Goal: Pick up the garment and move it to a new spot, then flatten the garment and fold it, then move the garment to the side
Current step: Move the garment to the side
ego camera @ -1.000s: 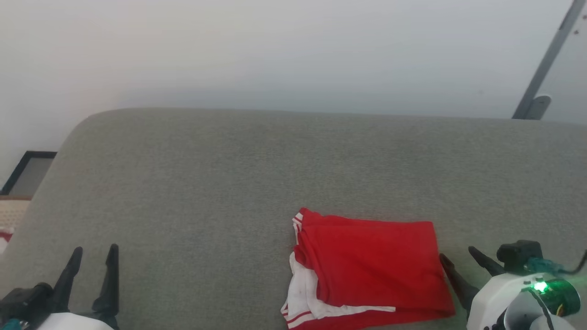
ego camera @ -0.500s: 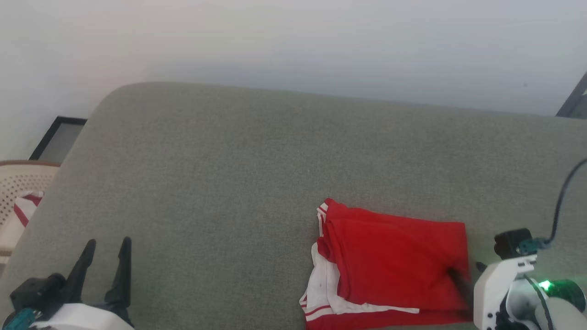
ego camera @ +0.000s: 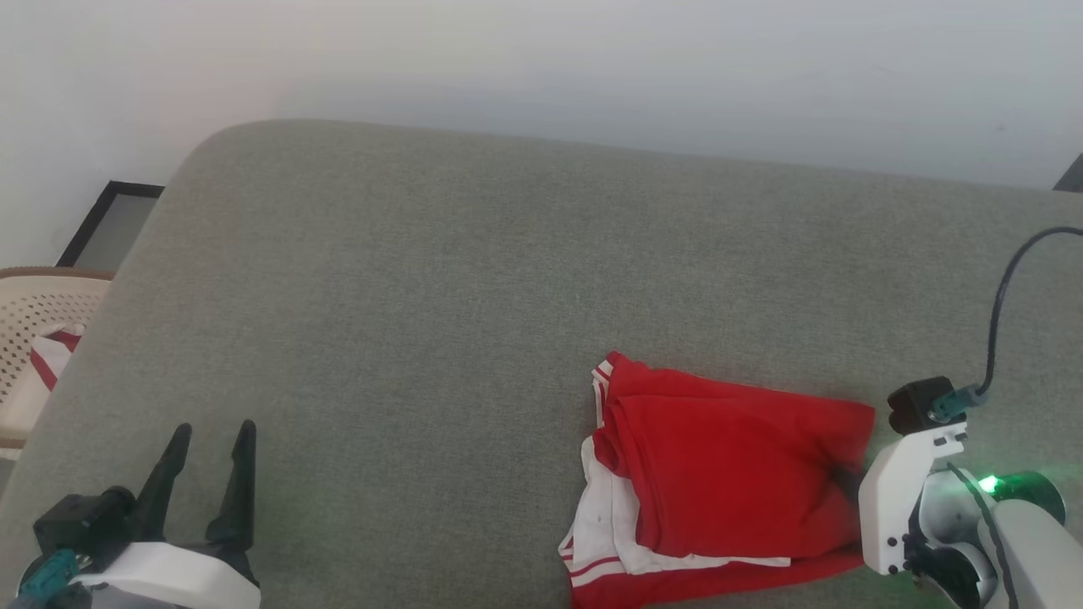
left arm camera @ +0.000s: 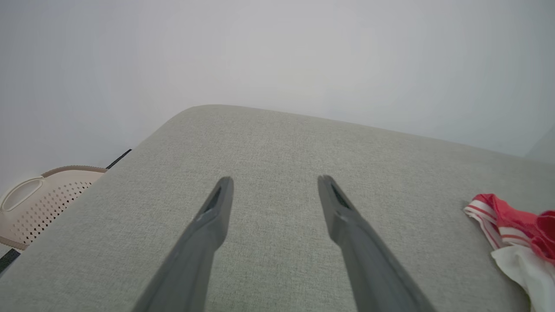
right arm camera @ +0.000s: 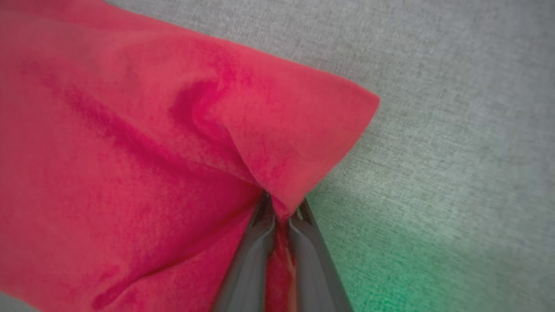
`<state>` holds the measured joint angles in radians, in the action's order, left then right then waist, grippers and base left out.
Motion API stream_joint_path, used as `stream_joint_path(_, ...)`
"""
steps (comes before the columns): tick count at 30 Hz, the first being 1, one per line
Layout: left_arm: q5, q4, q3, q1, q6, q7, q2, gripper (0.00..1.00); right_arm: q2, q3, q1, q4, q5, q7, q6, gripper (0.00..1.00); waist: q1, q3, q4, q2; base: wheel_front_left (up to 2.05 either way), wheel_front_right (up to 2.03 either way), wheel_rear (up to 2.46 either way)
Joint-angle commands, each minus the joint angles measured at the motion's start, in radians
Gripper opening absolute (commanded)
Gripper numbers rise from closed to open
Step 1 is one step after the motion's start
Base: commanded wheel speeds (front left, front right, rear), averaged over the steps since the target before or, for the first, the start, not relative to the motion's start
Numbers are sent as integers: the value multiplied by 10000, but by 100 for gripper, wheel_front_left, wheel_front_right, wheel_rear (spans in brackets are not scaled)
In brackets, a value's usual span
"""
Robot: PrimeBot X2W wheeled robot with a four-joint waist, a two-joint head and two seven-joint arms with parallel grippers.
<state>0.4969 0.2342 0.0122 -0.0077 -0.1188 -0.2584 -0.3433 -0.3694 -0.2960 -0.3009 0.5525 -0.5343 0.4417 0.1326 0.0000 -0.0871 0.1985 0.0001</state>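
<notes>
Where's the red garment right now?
Head view, lower right of centre: the garment lies folded on the grey upholstered surface, with the right hand shut on its right edge.

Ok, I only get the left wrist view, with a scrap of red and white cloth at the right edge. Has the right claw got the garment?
Observer: Yes, the right claw is shut on a red corner of the garment.
Operator: How does it lie?
Observer: Folded, plain red on top, white sleeve layers poking out on its left side.
Operator: Anything in the basket?
Observer: A red-and-white striped cloth.
</notes>
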Motion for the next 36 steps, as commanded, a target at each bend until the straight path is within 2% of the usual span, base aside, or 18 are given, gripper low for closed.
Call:
stream_joint_path(1, -56, 13, -10, -206, -4, -57, -5, 100, -40, -50, 52, 130, 120, 149, -41, 0, 0, -12, -89, -1, 0, 0, 0)
stream_joint_path(9, -137, -129, 36, -436, -40, -71, -100, 100, -618, 128, -494, -402, 472, 273, -37, 0, 0, -130, -667, -1, 0, 0, 0)
stream_joint_path(22, -380, -94, 738, -1686, -93, -60, -96, 100, -1784, 433, -2225, -421, 958, 112, -31, 0, 0, -953, -2436, -1, 0, 0, 0)
stream_joint_path(32, -513, 232, 1831, -3458, -115, 5, -294, 100, -2639, 186, -4020, 439, 1304, -1062, -31, 0, 0, -1951, -3716, -1, 0, 0, 0)
stream_joint_path(36, -447, 345, 2338, -4197, -121, 63, -461, 100, -2771, 76, -4794, 1048, 1561, -1651, -31, 0, 0, -2392, -4140, -1, 0, 0, 0)
